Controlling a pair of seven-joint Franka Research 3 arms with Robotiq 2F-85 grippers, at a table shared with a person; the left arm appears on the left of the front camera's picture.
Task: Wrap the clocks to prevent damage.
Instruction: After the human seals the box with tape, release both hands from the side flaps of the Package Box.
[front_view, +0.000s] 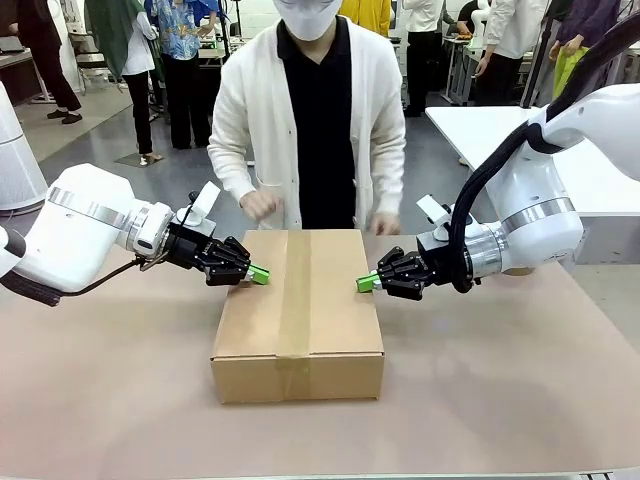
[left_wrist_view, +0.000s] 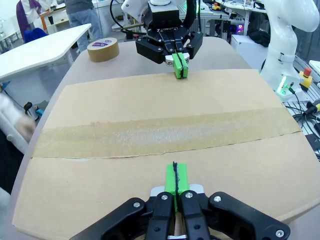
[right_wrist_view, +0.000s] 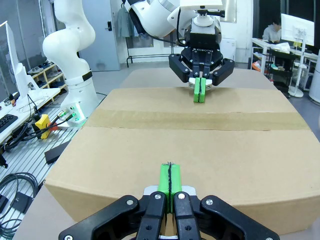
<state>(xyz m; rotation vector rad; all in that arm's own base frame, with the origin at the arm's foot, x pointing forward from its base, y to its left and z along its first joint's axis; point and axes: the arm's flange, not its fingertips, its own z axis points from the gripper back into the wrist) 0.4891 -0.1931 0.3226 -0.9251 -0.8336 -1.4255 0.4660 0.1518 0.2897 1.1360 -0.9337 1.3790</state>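
Front view: a sealed box (front_view: 298, 315) is sitting at the middle of the table (front_view: 100, 400), a tape strip (front_view: 295, 300) running along its top from the far edge to the near edge and down the front face. The left gripper (front_view: 258, 273) is pressing its pads, closed together and holding nothing, against the box's left top edge, while the right gripper (front_view: 366, 283), likewise closed and holding nothing, is meeting the right top edge. A person (front_view: 310, 120) is standing at the far side with one hand just behind the box's far edge and the other raised in front of the body. Bare table is lying in front of the box and to both sides beneath the arms. Left wrist view: the left gripper (left_wrist_view: 176, 181) is lying with its joined pads on the near part of the lid, the tape strip (left_wrist_view: 160, 132) is crossing the picture, and the right gripper (left_wrist_view: 180, 67) is touching the opposite edge. A tape roll (left_wrist_view: 103, 50) is sitting on the table beyond the box, apart from it. Right wrist view: the right gripper (right_wrist_view: 170, 181) is resting with its pads together at the near lid edge, and the left gripper (right_wrist_view: 199, 91) is facing it at the far edge; open table is showing beyond.
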